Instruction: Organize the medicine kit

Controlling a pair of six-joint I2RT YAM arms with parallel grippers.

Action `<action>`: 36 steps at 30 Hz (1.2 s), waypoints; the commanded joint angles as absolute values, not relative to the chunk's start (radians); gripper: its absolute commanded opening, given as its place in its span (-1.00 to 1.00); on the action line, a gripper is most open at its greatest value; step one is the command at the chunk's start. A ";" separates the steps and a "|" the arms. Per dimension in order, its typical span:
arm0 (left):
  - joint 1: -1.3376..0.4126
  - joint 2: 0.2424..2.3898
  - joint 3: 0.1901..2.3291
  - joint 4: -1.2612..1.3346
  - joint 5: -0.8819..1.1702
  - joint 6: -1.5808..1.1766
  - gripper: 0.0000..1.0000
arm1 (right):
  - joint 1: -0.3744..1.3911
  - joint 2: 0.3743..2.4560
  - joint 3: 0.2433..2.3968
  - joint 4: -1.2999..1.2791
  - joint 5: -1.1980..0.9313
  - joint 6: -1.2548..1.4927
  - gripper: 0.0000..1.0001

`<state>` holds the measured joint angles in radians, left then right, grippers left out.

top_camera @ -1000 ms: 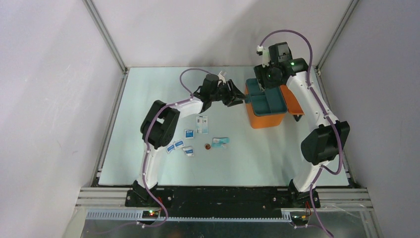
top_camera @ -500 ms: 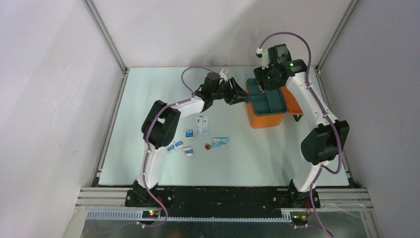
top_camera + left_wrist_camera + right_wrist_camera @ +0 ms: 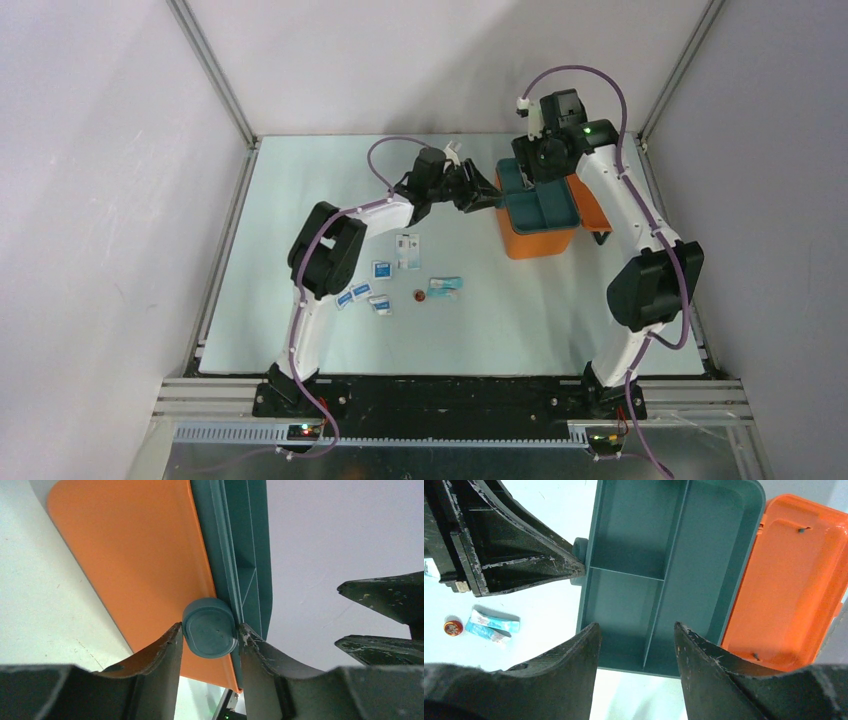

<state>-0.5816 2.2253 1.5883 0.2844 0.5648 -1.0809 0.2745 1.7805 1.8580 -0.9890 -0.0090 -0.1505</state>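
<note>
Left end effector (image 3: 210, 628) pinches medicine kit (image 3: 140, 555) (latch (image 3: 209, 636)).

Blocked beside medicine kit (image 3: 537, 240) by left tool (image 3: 207, 630), overhead by right tool (image 3: 636, 628); bare counter (image 3: 300, 180) at far left.

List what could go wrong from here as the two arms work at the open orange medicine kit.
1. The left gripper pinches only the small latch, so a pull could slip off it or drag the whole medicine kit across the table.
2. The right gripper hangs open just above the teal tray, close to the left gripper, so the two may well collide if either moves in.
</note>
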 commanded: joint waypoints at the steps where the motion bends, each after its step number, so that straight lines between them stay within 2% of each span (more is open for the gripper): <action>1: -0.592 2.247 1.625 0.284 0.579 -1.086 -0.12 | 0.272 1.798 1.866 -0.972 -0.017 -0.152 0.20; 4: -0.588 2.255 1.621 0.315 0.605 -1.097 -0.21 | 0.273 1.801 1.870 -0.975 -0.018 -0.152 0.20; 11: -0.549 2.266 1.588 0.587 0.728 -1.162 -0.38 | 0.263 1.794 1.855 -0.981 -0.017 -0.159 0.20; 15: -0.541 2.289 1.564 0.719 0.776 -1.202 -0.43 | 0.261 1.796 1.851 -0.980 -0.026 -0.158 0.20; 20: -0.539 2.338 1.556 0.892 0.820 -1.253 -0.39 | 0.261 1.803 1.864 -0.982 -0.031 -0.157 0.20; 23: -0.540 2.357 1.563 0.910 0.820 -1.255 -0.24 | 0.260 1.805 1.859 -0.985 -0.032 -0.159 0.20; 25: -0.537 2.349 1.549 0.883 0.806 -1.260 0.01 | 0.261 1.805 1.859 -0.989 -0.035 -0.159 0.20; 27: -0.530 2.326 1.515 0.857 0.781 -1.262 0.45 | 0.260 1.805 1.863 -0.989 -0.035 -0.160 0.20; 28: -0.523 2.315 1.503 0.854 0.777 -1.257 0.86 | 0.261 1.805 1.864 -0.989 -0.035 -0.160 0.20; 30: -0.507 2.278 1.456 0.841 0.770 -1.233 0.97 | 0.261 1.807 1.867 -0.988 -0.037 -0.158 0.20; 36: -0.431 2.097 1.334 0.667 0.732 -1.087 0.99 | 0.260 1.828 1.901 -0.992 -0.051 -0.160 0.20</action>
<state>-0.4946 2.2845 1.3598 0.7483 0.7624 -1.2182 0.2642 1.8103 1.8496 -0.9913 -0.0341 -0.1509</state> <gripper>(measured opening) 0.994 0.600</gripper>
